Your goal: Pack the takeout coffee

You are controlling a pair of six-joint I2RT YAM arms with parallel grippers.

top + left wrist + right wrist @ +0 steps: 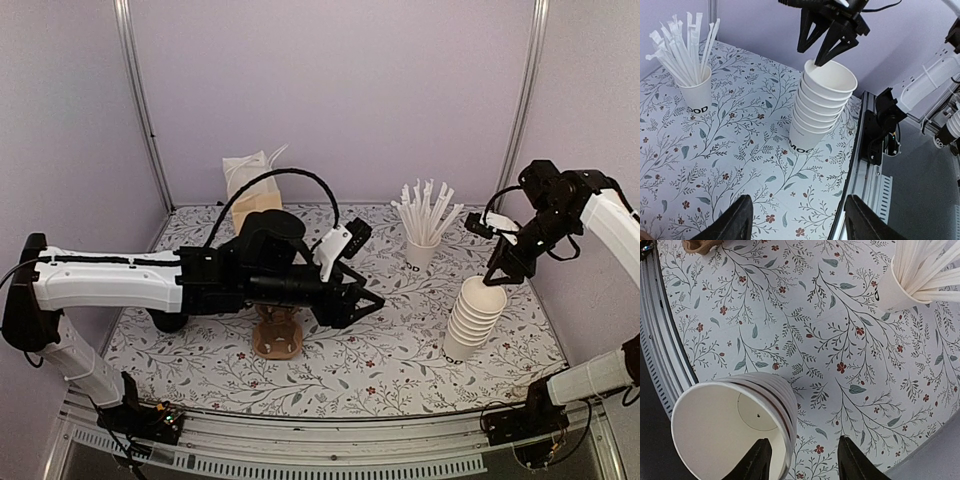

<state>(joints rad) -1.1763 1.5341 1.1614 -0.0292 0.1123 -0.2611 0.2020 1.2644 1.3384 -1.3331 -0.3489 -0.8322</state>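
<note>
Closest to you, the brown cardboard carrier (277, 336) sits on the patterned table (390, 350), right under your outstretched left arm. The left gripper (800, 217) hangs just past it with its jaws spread wide and nothing between them.

Off to the right, the stack of lidless cups (474, 320) stands near the table's right edge, and this is where to watch. Your right gripper (801, 460) is down on the top cup (725, 435), one finger inside the mouth and one outside. The jaws are parted and straddle the rim, with a gap showing between the outer finger and the wall, so there is no grip yet.

Squeeze that thin paper wall hard and it will likely buckle. Lift fast and the cups nested below may ride up with it. A sideways tug could topple the whole stack, possibly off that right edge.

Further back, the cup of straws (421, 245) stands between your two grippers, so a wide swing from either arm could scatter it. At the far wall stands the brown paper bag (252, 195), well away from both grippers.

The takeout coffee itself, the lidded cups, shows in none of the views. It may be hidden behind the left arm, so a blind sweep there could knock it over.
</note>
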